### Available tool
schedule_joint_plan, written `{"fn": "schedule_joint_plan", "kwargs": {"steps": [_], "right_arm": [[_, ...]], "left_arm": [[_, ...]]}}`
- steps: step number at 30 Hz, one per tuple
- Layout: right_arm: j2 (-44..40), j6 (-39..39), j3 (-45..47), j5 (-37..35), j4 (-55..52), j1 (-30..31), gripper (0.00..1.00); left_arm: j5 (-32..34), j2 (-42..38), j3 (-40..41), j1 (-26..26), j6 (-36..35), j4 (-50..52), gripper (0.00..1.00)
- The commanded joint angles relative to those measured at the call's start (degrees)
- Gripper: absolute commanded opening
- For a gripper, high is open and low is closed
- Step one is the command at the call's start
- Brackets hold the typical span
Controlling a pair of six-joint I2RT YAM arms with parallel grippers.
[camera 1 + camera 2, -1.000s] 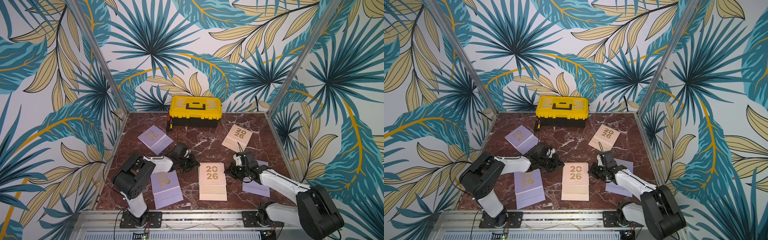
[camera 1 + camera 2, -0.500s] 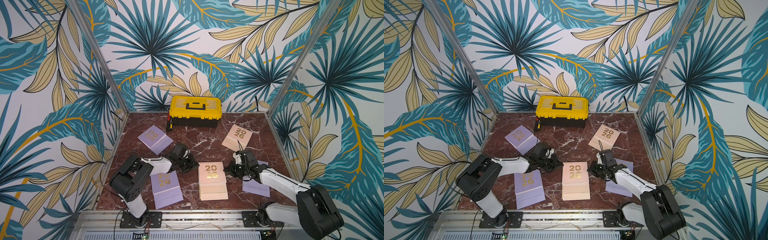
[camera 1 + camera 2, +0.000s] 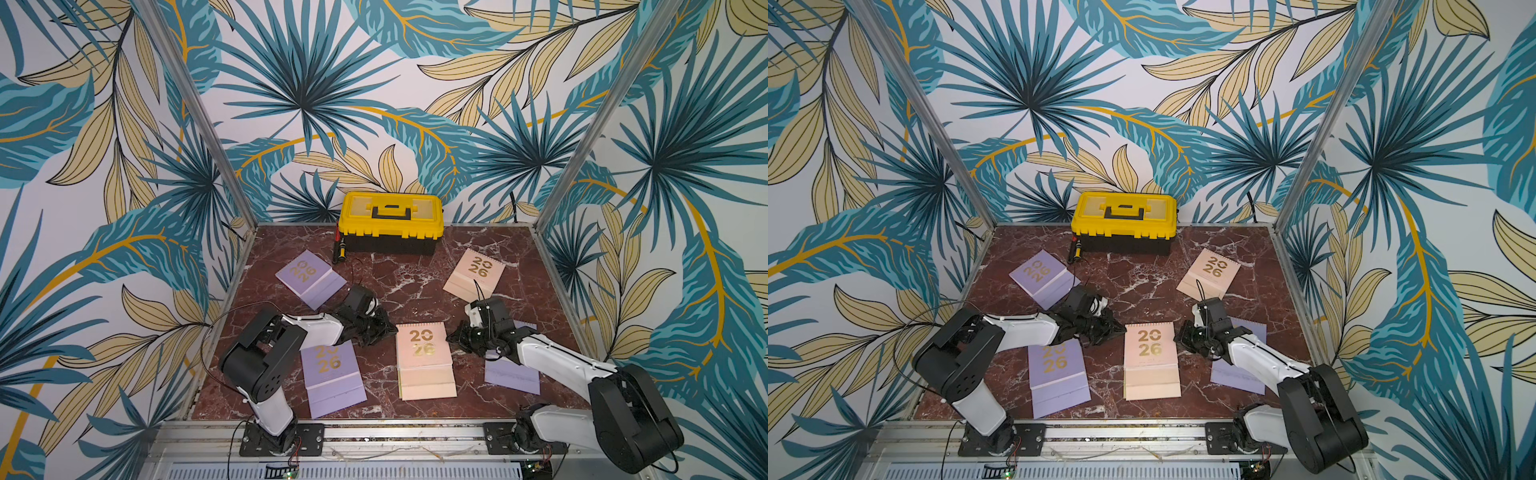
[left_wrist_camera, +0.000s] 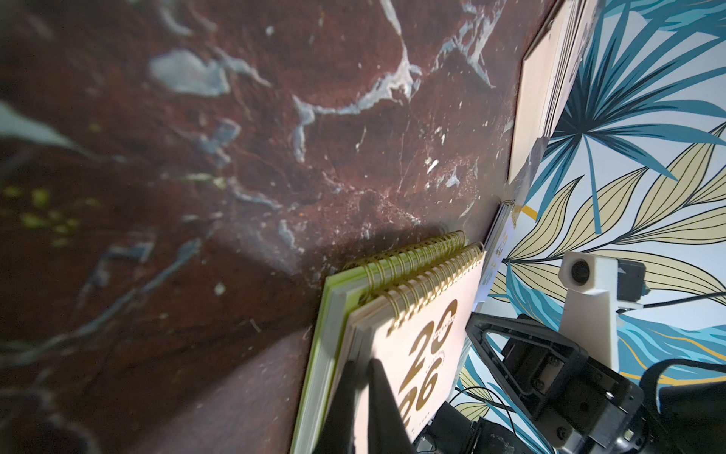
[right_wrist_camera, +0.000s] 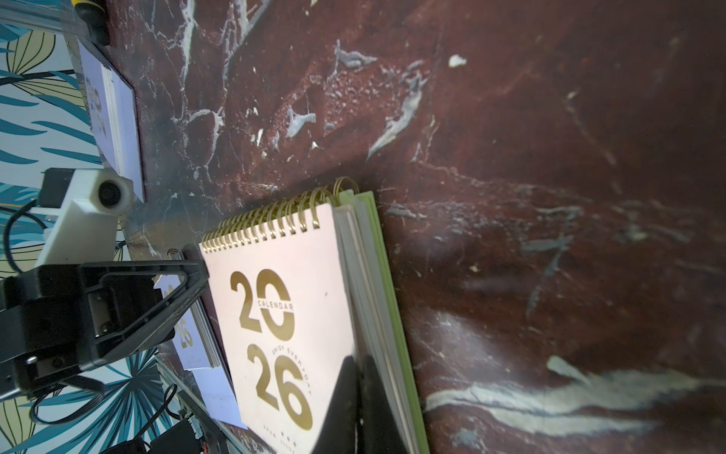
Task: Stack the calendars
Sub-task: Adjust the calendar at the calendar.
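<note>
1. Two calendars lie in one pile on the red marble table (image 3: 415, 291), well in front of the yellow toolbox (image 3: 390, 220).
2. On top is the peach calendar (image 3: 422, 349) (image 3: 1150, 345) with big gold numbers. Under it is the green calendar (image 4: 318, 334). Only its edge peeks out.
3. The left gripper (image 3: 388, 330) (image 4: 361, 365) is at the pile's left side. Its fingers are pinched together with nothing between them. The tips sit at the peach cover's edge.
4. The right gripper (image 3: 453, 338) (image 5: 357, 361) is at the pile's right side, pinched together the same way.
5. Just in front of the toolbox's left end lies the tilted lilac calendar (image 3: 309, 278). Farther from the toolbox, partly under the left arm, is the near lilac calendar (image 3: 332, 374).
6. In front of the toolbox's right end lies the far peach calendar (image 3: 473, 274). Farther on, partly under the right arm, is the hidden lilac calendar (image 3: 511, 374).
</note>
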State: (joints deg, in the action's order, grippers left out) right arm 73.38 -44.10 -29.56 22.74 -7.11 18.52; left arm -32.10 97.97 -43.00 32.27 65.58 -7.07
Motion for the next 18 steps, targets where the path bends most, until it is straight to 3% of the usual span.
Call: {"fn": "schedule_joint_plan", "kwargs": {"steps": [1, 13, 16, 18], "right_arm": [[0.40, 0.42, 0.64, 2.94, 3.16, 0.41, 0.06], [-1.29, 1.29, 2.20, 1.95, 1.28, 0.45, 0.07], [-1.12, 2.55, 0.41, 1.34, -0.68, 0.31, 0.17], [-1.07, 3.21, -1.19, 1.22, -2.26, 0.34, 0.25]], "left_arm": [[-2.79, 0.90, -1.91, 0.29, -0.90, -1.21, 0.10], [-4.22, 1.98, -2.75, -0.19, -1.10, -1.20, 0.10], [-3.58, 1.02, -1.68, -0.36, -1.19, -1.20, 0.13], [-3.35, 0.49, -1.40, -0.79, -1.11, -1.23, 0.22]]}}
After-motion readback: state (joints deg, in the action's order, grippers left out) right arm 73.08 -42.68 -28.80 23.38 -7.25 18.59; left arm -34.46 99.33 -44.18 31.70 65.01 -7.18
